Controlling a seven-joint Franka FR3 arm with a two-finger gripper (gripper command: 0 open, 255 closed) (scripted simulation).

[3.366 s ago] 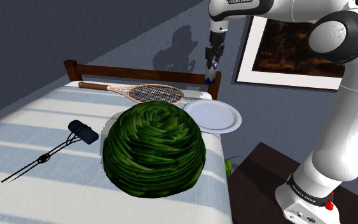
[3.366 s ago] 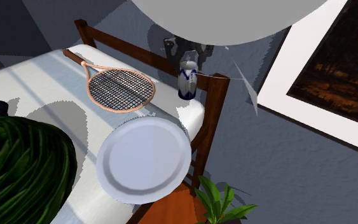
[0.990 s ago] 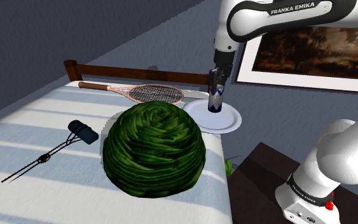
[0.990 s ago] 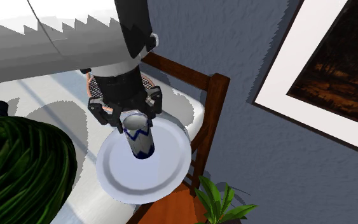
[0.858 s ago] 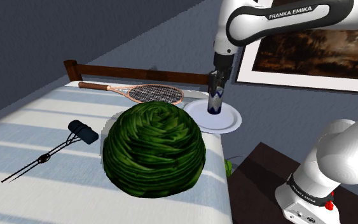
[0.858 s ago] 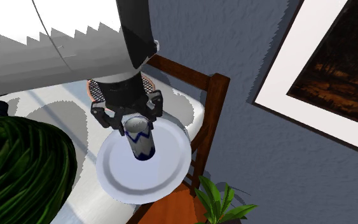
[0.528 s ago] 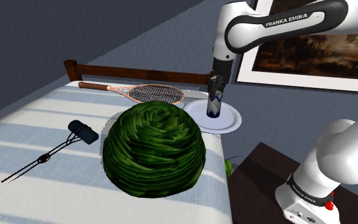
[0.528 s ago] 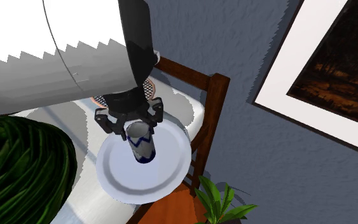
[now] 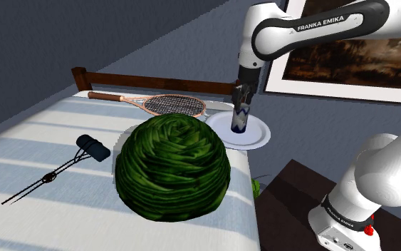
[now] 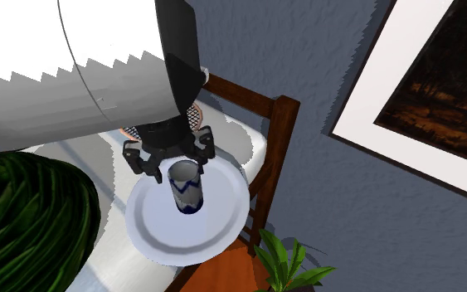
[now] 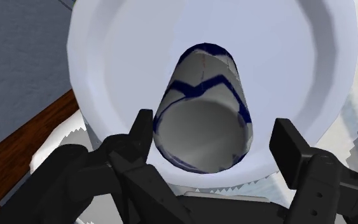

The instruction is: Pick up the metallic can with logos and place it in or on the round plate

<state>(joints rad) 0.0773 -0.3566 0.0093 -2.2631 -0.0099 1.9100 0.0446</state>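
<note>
Dim room, dark blue wall (image 9: 120,36). Bright light stripes across bed (image 9: 35,135). Jagged shadow edges by plate (image 10: 219,224). Arm (image 10: 74,50) glaring white.

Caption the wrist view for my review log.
Open gripper, fingers either side of the blue-and-white can standing on the white round plate.

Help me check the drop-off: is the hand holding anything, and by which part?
Nothing is held. The hand is open, its fingers apart either side of the can's top; the can stands on the plate.
</note>
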